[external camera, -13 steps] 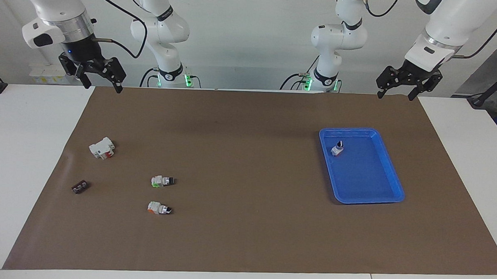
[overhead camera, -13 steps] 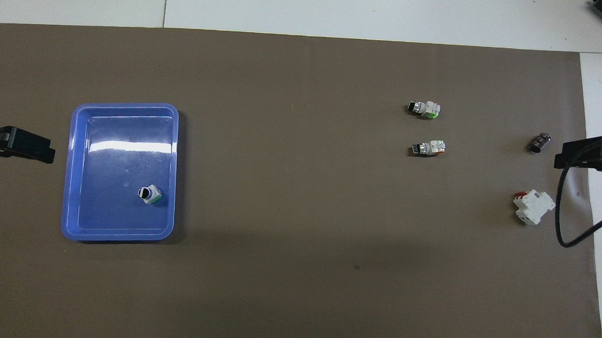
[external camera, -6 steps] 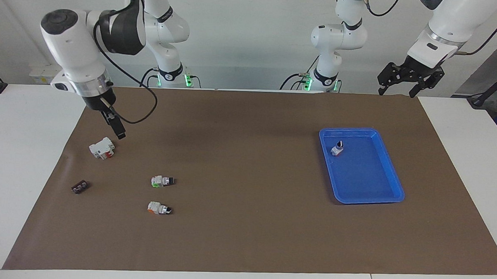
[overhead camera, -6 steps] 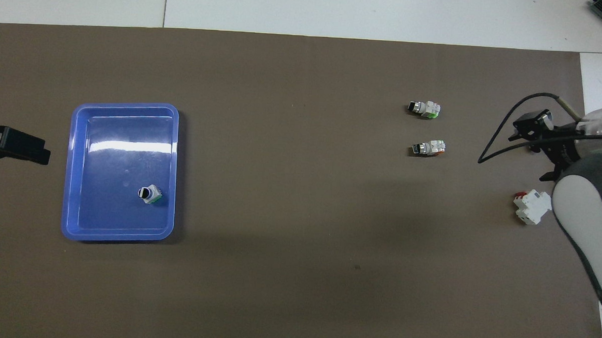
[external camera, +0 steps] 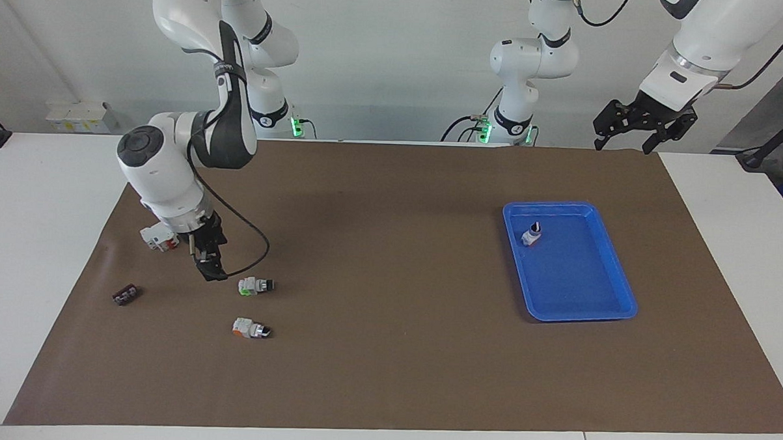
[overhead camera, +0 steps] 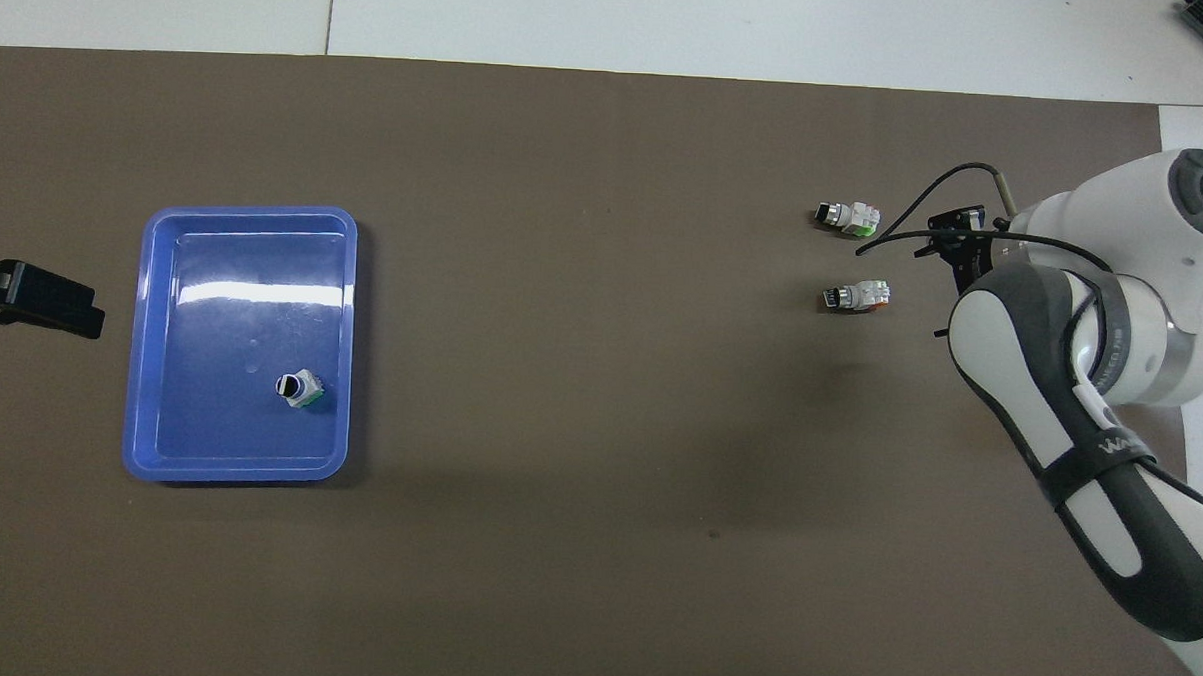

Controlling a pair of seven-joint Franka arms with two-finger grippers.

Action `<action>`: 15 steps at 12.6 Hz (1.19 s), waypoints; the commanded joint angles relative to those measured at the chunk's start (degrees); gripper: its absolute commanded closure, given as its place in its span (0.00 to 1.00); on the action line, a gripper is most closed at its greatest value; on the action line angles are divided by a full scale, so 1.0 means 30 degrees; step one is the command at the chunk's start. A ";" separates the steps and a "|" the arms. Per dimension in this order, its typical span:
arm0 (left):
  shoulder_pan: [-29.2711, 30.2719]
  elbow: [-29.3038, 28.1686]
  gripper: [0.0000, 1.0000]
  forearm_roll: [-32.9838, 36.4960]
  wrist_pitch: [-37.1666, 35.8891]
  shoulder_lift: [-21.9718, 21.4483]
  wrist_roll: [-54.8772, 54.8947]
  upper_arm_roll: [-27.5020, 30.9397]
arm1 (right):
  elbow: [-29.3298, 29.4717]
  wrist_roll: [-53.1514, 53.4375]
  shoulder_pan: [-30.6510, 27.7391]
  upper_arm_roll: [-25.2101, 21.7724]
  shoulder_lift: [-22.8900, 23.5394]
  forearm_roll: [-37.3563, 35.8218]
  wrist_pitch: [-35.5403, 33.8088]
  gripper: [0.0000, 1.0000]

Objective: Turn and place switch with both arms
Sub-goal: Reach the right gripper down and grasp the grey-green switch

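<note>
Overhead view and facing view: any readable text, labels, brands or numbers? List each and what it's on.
Right arm's black forearm band, overhead view: white lettering, reads about "WA", the rest too blurred to read.
Right arm's black band, facing view: small white marking, too small to read.
Black rings on both arm bases: white lettering, too small to read.
Green-ended switch, orange-ended switch, blue tray: no readable text.

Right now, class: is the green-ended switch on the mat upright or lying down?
Lying down: the switch rests lengthwise on the mat, knob sideways.
</note>
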 commanded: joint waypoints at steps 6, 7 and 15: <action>-0.0011 -0.0683 0.00 0.0058 -0.0186 -0.0600 -0.0043 -0.0017 | -0.1139 0.1146 0.0379 0.0023 0.1773 0.2592 0.3666 0.00; -0.0011 -0.0683 0.00 0.0058 -0.0100 -0.0600 -0.0101 -0.0017 | -0.1139 0.1146 0.0699 0.0023 0.1951 0.2713 0.3788 0.00; 0.0077 -0.0683 0.00 0.0058 -0.0040 -0.0600 -0.0014 -0.0017 | -0.1608 0.0824 0.0293 0.0022 0.2275 0.2714 0.3877 0.08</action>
